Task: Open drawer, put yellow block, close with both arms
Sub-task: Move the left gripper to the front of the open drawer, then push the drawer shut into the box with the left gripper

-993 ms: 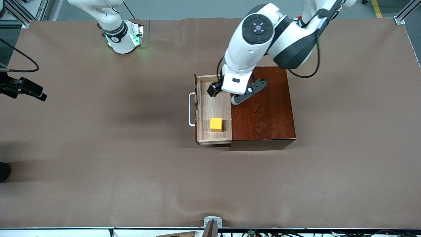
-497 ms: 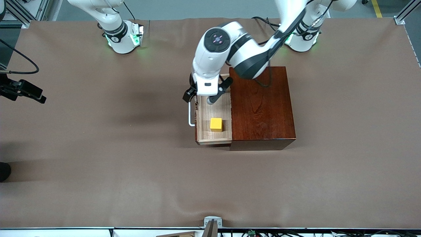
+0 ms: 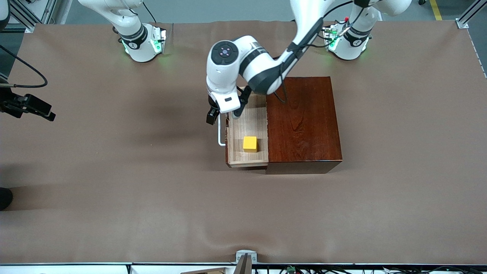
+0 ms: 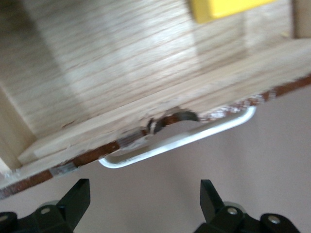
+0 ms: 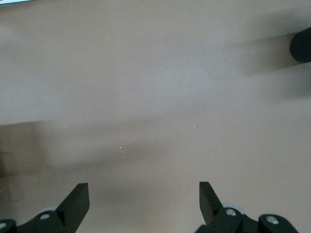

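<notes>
The drawer (image 3: 247, 125) stands pulled out of the dark reddish-brown box (image 3: 302, 121), its white handle (image 3: 220, 133) toward the right arm's end of the table. The yellow block (image 3: 250, 144) lies in the drawer, at its end nearer the front camera. My left gripper (image 3: 210, 113) is open and empty, over the table just in front of the handle. In the left wrist view the gripper (image 4: 144, 194) faces the handle (image 4: 184, 138), with the drawer floor (image 4: 121, 63) and the block (image 4: 218, 8) past it. My right gripper (image 3: 45, 111) waits open over the table's end; its wrist view (image 5: 143, 194) shows mostly cloth.
The brown cloth (image 3: 133, 182) covers the whole table. A black object (image 3: 5, 198) sits at the table's edge at the right arm's end, and also shows in the right wrist view (image 5: 301, 43). A small mount (image 3: 245, 258) sits at the edge nearest the front camera.
My left arm has swung from over the box and drawer toward the right arm's end, bringing its gripper over the cloth in front of the handle. Block, drawer and right arm are unchanged.
</notes>
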{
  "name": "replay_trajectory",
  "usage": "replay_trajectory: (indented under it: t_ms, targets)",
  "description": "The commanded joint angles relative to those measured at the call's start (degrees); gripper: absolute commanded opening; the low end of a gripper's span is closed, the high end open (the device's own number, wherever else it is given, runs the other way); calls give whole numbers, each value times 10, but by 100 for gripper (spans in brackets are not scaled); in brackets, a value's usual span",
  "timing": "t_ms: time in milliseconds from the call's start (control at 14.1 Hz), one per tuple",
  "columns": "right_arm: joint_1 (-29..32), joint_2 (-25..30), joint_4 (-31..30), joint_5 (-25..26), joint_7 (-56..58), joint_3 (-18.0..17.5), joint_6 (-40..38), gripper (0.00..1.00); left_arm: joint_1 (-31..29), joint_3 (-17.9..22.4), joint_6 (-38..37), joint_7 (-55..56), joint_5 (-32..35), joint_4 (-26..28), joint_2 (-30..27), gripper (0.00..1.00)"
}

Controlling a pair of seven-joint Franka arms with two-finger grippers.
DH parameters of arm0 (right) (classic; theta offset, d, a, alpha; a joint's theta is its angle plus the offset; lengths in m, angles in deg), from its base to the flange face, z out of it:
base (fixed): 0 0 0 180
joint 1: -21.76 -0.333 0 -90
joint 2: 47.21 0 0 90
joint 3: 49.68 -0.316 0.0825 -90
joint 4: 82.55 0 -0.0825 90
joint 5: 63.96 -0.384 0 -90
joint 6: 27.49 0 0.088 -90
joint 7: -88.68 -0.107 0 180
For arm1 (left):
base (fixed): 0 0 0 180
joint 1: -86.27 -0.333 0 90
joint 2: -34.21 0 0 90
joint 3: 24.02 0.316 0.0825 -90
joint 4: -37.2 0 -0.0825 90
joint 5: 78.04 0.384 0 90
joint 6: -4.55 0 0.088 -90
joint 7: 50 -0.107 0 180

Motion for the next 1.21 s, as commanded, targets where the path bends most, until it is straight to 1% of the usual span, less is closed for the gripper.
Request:
replay_trajectory:
  t_ms: [0,213,426,709,851,993,1135]
  targets:
    - [-4,12,-4,8,0,2,-10,100,11,14,19,90,11,-19,22,100]
    - [-3,11,-4,7,-3,2,-11,100,10,17,26,168,12,-19,30,100]
    - [-2,12,-3,7,-5,3,-11,100,7,36,23,229,11,-17,29,100]
    - [-2,12,-3,7,-6,3,-11,100,7,48,18,238,13,-15,25,100]
    - [-2,12,-2,7,-4,4,-11,100,8,52,0,238,15,-15,26,100]
    - [-1,12,-2,7,0,4,-12,100,10,52,-22,238,31,-13,26,100]
    - [-1,12,-3,7,1,4,-31,100,10,52,-45,237,49,-12,25,100]
